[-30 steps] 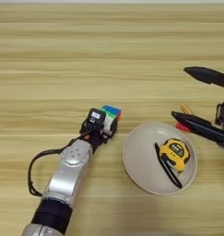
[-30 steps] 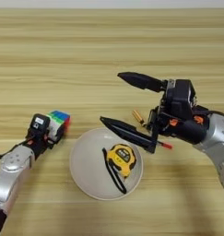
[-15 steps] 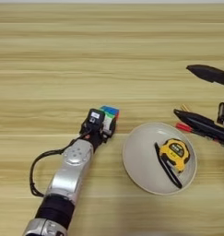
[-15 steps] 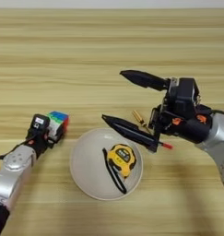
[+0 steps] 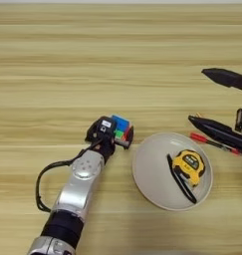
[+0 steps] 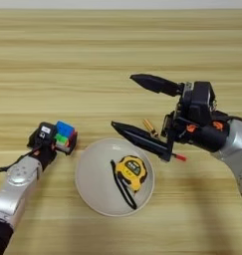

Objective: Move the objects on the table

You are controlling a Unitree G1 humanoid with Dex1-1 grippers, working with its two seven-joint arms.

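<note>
While the light-wood worktop (image 5: 117, 55) is filling both views, the left tool (image 5: 112, 134) is reaching in from the near left, its arm slanting across the planks. The tool is right at the puzzle cube (image 5: 121, 130), which is sitting just left of the round beige plate (image 5: 147, 174). Its fingers are opening to let go of the cube. The cube looks light, rigid and smooth-faced, so it would probably be best taken across two opposite flat sides, where a pinch is least likely to slip.

Further right, the yellow-and-black tape measure (image 6: 131, 173) is lying inside the plate, its black wrist strap (image 6: 123, 188) trailing towards the near rim. It appears heavier and stiffer than the cube, with a rounded case that could roll out of a loose hold; the flat sides look the surest place to grip.

At the right, the right tool (image 6: 130, 103) is hanging wide open and holding nothing, its lower finger (image 6: 140, 138) pointing over the plate's far rim. Two small items, one red (image 6: 178, 157) and one brass-coloured (image 6: 150, 127), are lying beneath it.
</note>
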